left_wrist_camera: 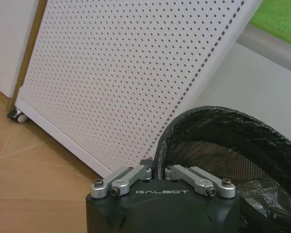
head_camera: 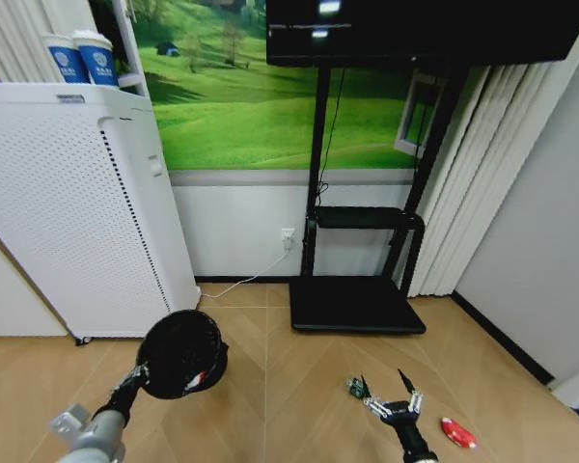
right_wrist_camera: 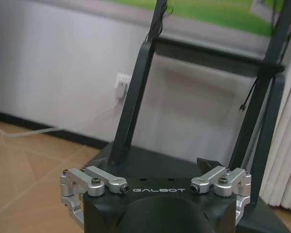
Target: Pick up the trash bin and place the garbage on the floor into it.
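Observation:
My left gripper [head_camera: 141, 370] is shut on the rim of the black mesh trash bin [head_camera: 183, 352] and holds it off the floor, tilted, with its mouth toward me. A red-and-white bit [head_camera: 202, 379] shows inside the bin. In the left wrist view the fingers [left_wrist_camera: 146, 171] pinch the bin's rim [left_wrist_camera: 218, 119]. My right gripper [head_camera: 385, 384] stands open low over the floor, its fingers spread wide. A green-and-dark scrap of garbage [head_camera: 353, 388] lies just beside its left finger. A red scrap [head_camera: 457, 433] lies on the floor to its right.
A tall white perforated cabinet [head_camera: 77, 212] stands at the left behind the bin. The black TV stand's base [head_camera: 355, 304] sits against the back wall, with a white cable [head_camera: 251, 280] along the skirting. Curtains and a grey wall [head_camera: 540, 241] close the right side.

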